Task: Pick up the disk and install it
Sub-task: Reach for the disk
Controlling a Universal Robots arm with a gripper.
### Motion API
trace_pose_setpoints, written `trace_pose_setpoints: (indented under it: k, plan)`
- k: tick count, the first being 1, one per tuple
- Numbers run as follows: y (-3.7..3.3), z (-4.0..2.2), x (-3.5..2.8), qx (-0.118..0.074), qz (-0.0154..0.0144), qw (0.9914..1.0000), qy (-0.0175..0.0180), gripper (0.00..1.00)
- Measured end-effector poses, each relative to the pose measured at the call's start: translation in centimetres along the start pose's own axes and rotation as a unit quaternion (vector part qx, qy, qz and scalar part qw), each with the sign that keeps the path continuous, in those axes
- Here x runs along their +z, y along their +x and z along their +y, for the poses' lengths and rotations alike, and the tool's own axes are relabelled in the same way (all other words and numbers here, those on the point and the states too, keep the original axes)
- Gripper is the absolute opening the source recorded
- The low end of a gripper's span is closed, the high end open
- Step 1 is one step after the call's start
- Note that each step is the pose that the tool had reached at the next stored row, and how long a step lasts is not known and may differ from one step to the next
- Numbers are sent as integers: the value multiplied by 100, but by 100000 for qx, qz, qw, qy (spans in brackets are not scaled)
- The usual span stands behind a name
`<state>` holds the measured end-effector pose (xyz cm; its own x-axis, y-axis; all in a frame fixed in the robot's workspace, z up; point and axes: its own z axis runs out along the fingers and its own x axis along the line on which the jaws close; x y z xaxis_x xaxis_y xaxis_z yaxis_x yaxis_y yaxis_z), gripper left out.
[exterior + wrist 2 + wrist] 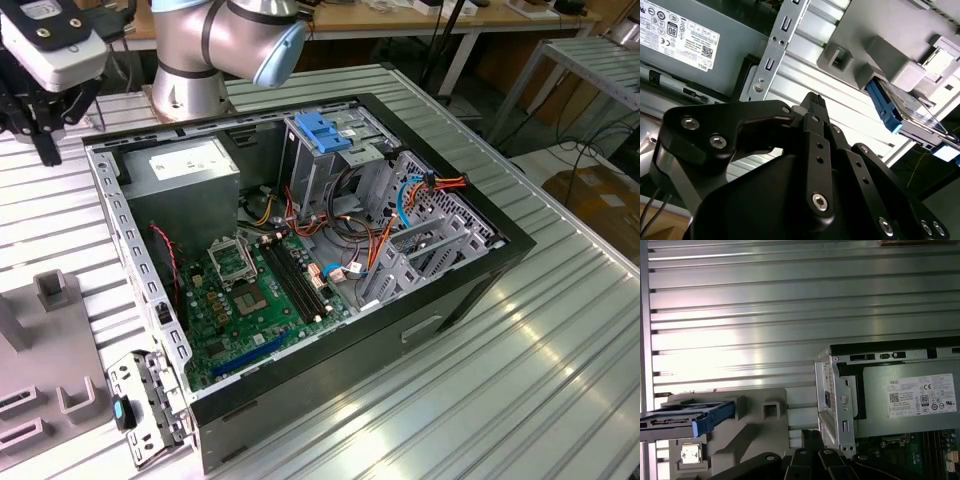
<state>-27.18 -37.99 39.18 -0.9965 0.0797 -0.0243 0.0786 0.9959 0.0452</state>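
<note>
Sitting in a grey moulded holder [765, 440], the flat blue-edged disk [700, 419].

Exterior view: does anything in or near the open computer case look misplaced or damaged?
Nothing looks damaged. One oddity: a metal bracket with a blue tab lies outside the computer case, by its corner at the exterior view's lower left, swung open but still attached.

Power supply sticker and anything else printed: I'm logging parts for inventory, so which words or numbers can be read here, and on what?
White sticker on the grey power supply box: rows of fine print, codes and marks; too small to quote reliably.
Disk in the grey holder: label seen edge-on; unreadable.
Green circuit board: markings too small to read.
</note>
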Motion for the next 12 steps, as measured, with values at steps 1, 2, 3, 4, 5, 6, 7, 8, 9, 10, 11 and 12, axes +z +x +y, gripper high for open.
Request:
trace_pose_setpoints:
  k: [1,2,3,4,5,6,7,8,9,10,11,12]
  plan:
    - [49,-4,-1,-3,-4,100000,-3,11]
    - [87,-7,-2,-8,-2,100000,-3,11]
    - [137,-10,-4,-6,5,100000,2,11]
    - [175,-13,-5,-2,12,100000,3,11]
    - [212,-16,-5,1,9,100000,0,11]
    - [253,-20,-6,-3,10,100000,0,11]
    - [292,-23,-6,-23,22,100000,-4,11]
    - [339,-27,-8,-77,60,100000,4,11]
    - [361,-28,-8,-136,78,100000,5,11]
    - [386,-30,-8,-202,101,100000,1,11]
    - [424,-33,-9,-307,198,99999,4,11]
    - [441,-33,-8,-563,351,99998,7,11]
